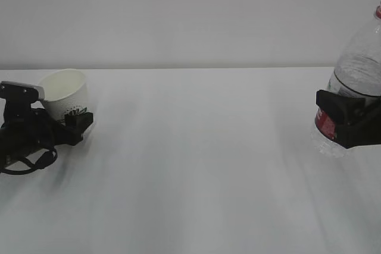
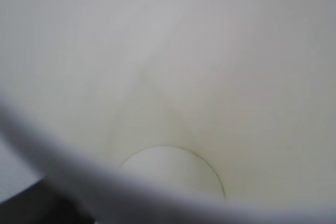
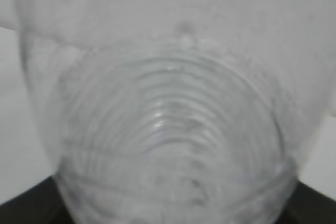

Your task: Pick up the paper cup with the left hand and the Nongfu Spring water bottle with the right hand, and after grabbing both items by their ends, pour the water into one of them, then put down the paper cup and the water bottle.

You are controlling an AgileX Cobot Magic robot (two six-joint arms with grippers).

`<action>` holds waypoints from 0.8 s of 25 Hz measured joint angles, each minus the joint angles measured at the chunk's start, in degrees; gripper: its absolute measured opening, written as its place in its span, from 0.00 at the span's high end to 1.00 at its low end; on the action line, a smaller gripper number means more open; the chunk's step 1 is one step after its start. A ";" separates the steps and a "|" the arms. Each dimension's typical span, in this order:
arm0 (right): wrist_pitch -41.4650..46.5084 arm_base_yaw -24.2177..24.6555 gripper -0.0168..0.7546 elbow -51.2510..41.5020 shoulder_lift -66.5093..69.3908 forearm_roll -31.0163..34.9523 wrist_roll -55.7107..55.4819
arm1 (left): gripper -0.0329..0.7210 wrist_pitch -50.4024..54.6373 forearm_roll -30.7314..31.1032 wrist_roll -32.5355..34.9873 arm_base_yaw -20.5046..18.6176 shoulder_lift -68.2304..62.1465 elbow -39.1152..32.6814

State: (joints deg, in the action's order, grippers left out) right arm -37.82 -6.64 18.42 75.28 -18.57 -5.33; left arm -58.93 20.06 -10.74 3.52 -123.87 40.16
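The paper cup (image 1: 64,90) is at the far left, white with a dark logo, leaning slightly. My left gripper (image 1: 74,117) reaches around its lower part, one black finger (image 1: 79,122) against its right side. The left wrist view is filled by the cup's cream inside (image 2: 184,77) and round bottom. At the right edge, the Nongfu Spring water bottle (image 1: 357,63) is held up off the table, a little tilted. My right gripper (image 1: 344,117) is shut on it at the red label. The right wrist view shows the ribbed clear bottle (image 3: 168,103) close up. No water stream is visible.
The white table (image 1: 196,165) stretches between the two arms, with a plain pale wall behind it. Cables (image 1: 27,162) loop under the left arm near the table's left edge.
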 joint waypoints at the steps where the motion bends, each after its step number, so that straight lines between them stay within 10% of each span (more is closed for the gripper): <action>1: 0.00 0.00 0.35 0.00 0.00 0.00 0.00 | 0.23 0.00 0.83 -0.60 0.00 0.00 0.00; 20: 0.00 0.00 0.35 0.00 0.00 0.00 0.00 | 0.24 1.59 19.14 -8.30 0.00 7.54 0.00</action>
State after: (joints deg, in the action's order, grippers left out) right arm -37.82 -6.64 18.42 75.28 -18.57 -5.33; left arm -57.35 39.20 -19.04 3.52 -116.32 40.16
